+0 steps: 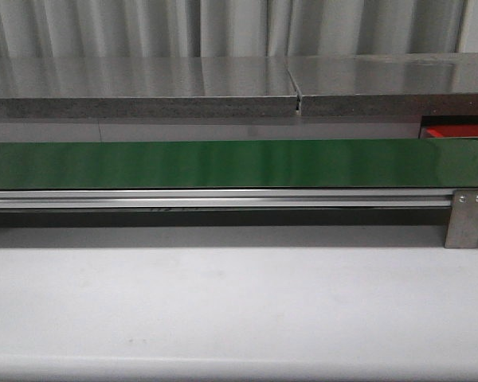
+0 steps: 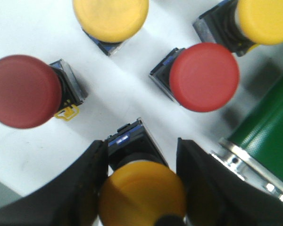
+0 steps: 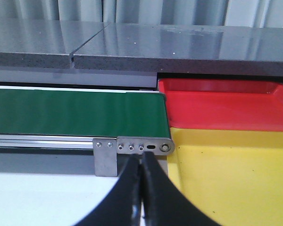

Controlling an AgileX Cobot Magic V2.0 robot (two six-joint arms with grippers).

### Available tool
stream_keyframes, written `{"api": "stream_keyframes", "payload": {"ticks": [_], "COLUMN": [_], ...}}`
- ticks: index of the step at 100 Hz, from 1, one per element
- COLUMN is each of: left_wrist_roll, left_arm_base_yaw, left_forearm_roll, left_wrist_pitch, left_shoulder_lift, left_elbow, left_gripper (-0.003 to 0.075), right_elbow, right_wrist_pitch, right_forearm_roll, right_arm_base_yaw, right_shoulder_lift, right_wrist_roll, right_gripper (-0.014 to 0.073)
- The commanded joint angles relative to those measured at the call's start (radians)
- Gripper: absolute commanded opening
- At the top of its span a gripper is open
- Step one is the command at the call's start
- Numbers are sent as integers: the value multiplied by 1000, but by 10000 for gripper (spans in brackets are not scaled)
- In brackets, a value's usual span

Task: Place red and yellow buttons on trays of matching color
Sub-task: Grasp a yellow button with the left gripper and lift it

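Note:
In the left wrist view several buttons lie on a white surface: two red ones (image 2: 203,76) (image 2: 23,91) and two yellow ones (image 2: 110,18) (image 2: 265,20). A third yellow button (image 2: 141,190) sits between the fingers of my left gripper (image 2: 141,142). Both fingers lie against its dark body, so the gripper is closed on it. My right gripper (image 3: 141,157) is shut on nothing, near the belt's end. Beside it are the yellow tray (image 3: 236,179) and, behind that, the red tray (image 3: 226,106) (image 1: 458,131).
The long green belt (image 1: 223,163) (image 3: 75,113) runs across the table on an aluminium rail with a metal end bracket (image 1: 467,216) (image 3: 106,155). Its roller end (image 2: 269,127) lies close to the buttons. A grey stone ledge (image 1: 143,91) runs behind. No arm shows in the front view.

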Motion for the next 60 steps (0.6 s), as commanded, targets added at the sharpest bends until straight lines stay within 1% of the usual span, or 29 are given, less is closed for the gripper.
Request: {"api": "stream_keyframes", "payload": {"ticks": [1,16,31,47,60], "left_wrist_roll": [-11,29,29,29,29], "left_arm_base_yaw": [3,-18,-44,-93,-135], "left_forearm_roll": [-10,-1,-1,-1,-5], "left_wrist_pitch": [8,19,92,116,154], "left_shoulder_lift": [-109,-173,-180,-160,-106], "left_elbow": [-30,-44,-132,-226,-293], "left_gripper": [197,193,189,189,190], "right_elbow": [-21,-21,-21,-21,-21], "right_wrist_pitch": [-73,-73,-73,-73,-73], "right_forearm_roll": [-10,-10,-10,-10,-10], "right_arm_base_yaw": [3,3,3,3,3], "right_shoulder_lift": [-18,-18,-18,-18,-18], "right_wrist_roll": [0,0,0,0,0], "right_gripper": [-116,-116,-116,-116,-116]}}
